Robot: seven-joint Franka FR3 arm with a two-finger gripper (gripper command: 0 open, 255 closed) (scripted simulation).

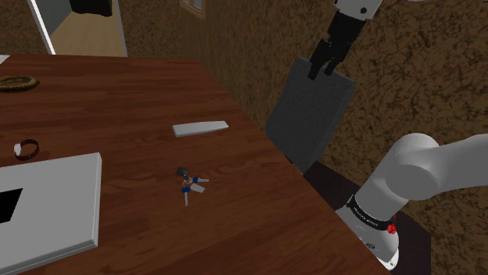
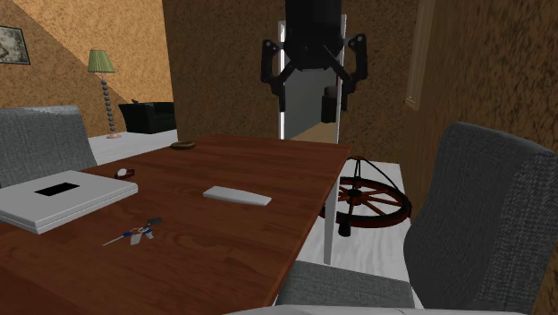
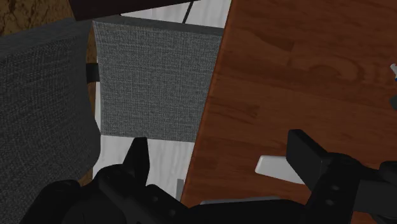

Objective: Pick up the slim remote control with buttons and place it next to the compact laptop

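The black gripper hangs high over the grey chair, just off the side of the brown table. Its two fingers stand wide apart with nothing between them (just air). The flat pale remote lies on the table. In the shoulder view it is at about two o'clock from the white laptop, well apart from it. A small blue and white thing lies at six o'clock from the remote.
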